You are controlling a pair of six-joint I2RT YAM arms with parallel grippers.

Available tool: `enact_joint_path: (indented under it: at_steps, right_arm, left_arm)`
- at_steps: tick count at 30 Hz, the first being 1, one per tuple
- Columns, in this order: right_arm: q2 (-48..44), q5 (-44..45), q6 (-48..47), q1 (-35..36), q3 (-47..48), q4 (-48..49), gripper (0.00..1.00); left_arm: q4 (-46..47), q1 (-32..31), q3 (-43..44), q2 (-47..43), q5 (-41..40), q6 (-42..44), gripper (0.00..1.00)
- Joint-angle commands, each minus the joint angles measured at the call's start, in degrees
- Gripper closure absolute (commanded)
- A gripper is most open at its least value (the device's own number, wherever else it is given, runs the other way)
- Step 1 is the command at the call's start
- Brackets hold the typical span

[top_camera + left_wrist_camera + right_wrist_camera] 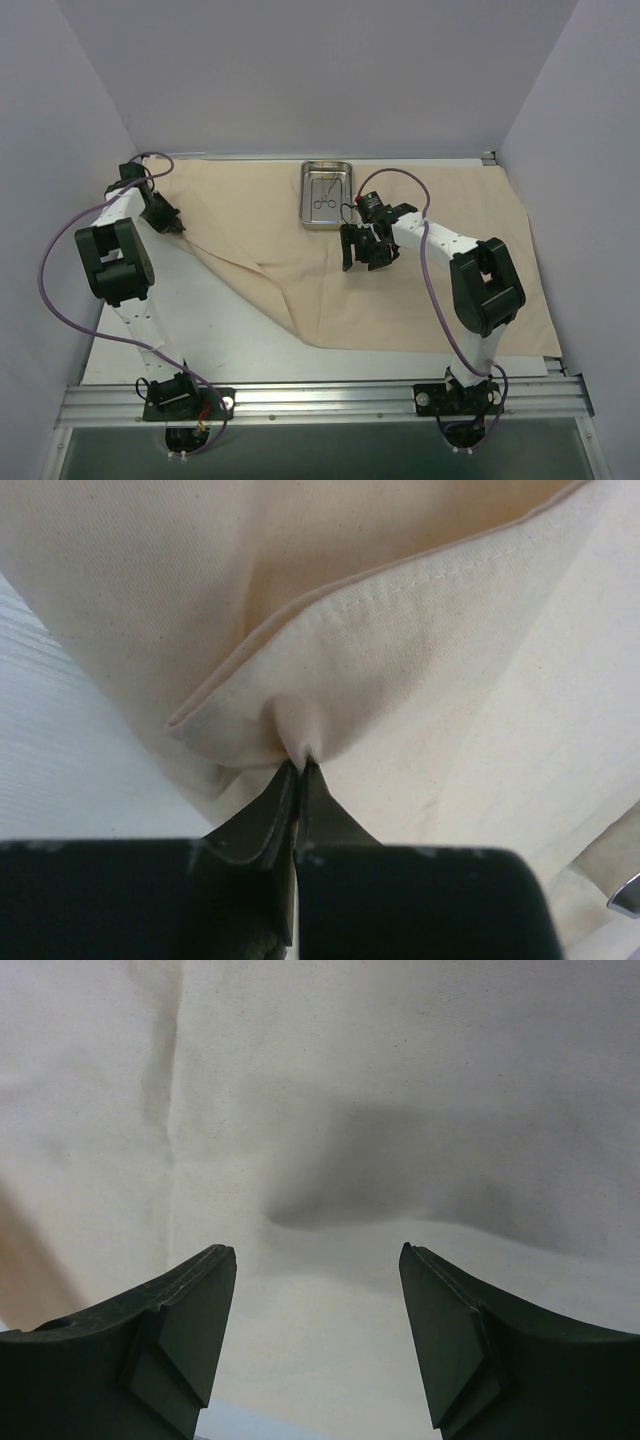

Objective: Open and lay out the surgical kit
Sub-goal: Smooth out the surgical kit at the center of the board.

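The beige cloth wrap (300, 270) lies spread over most of the table. The steel tray (327, 194) sits on it at the back middle, with one thin scissor-like instrument (324, 193) inside. My left gripper (165, 222) is shut on a folded left corner of the cloth (330, 670), pinching a pleat at the fingertips (302, 763). My right gripper (362, 252) is open and empty, hovering over the cloth (330, 1160) just in front of the tray, with a soft wrinkle under it.
Bare white table (190, 320) shows at the front left, where the cloth edge runs diagonally. Grey walls close in the back and both sides. A metal rail (320, 400) carries the arm bases at the near edge.
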Motion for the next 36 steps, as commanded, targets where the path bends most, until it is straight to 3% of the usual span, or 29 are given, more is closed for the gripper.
enact_joint_path:
  at_steps: [1,4,9,10,11,15,16,21,25,31,36]
  right_arm:
    - [0.6,-0.6,-1.1,-0.3,1.5,-2.1,0.32]
    - [0.6,-0.9,-1.1,-0.3,1.5,-1.7,0.32]
    - [0.4,-1.2,-1.5,-0.3,1.6,-1.6,0.32]
    - [0.2,-1.3,-1.5,-0.3,1.6,-1.6,0.33]
    - [0.1,-1.3,-1.6,-0.3,1.6,-1.6,0.32]
    - [-0.8,-1.4,-1.7,-0.3,0.8,-1.4,0.32]
    - [-0.9,-1.3,-1.8,-0.3,0.3,-1.4,0.32]
    - [-2.4,-1.2,-1.5,-0.3,-1.1,-1.3,0.32]
    - [-2.3,-0.9,-1.6,-0.3,-1.0,-1.7,0.32]
    - [-2.3,-1.1,-1.9,-0.3,0.2,-2.0,0.32]
    - [-2.0,-2.0,-2.3,-0.3,0.7,-1.9,0.32]
  left_arm:
    - [-1.8,-0.1,4.4,-1.0,-1.6,1.9,0.98]
    - [-3.1,-0.3,4.0,-3.8,-3.1,3.2,0.92]
    - [-7.9,-0.4,5.9,-6.2,-4.9,5.7,0.92]
    - [-7.9,-0.4,5.9,-6.3,-4.9,6.0,0.88]
    - [-8.1,-0.4,5.9,-6.5,-4.3,6.6,0.76]
    - [-8.0,-0.4,6.0,-5.6,-2.9,6.8,0.74]
    - [-7.9,-0.5,6.1,-5.2,-2.8,6.8,0.75]
    - [-7.3,-0.6,6.1,-4.4,-2.2,6.0,0.97]
    - [-8.3,-0.7,6.0,-5.0,-4.8,5.7,0.98]
    - [-22.9,-0.5,7.6,-7.7,-17.7,4.8,0.98]
    - [-29.1,-0.5,-4.4,-18.3,-21.1,0.3,0.98]
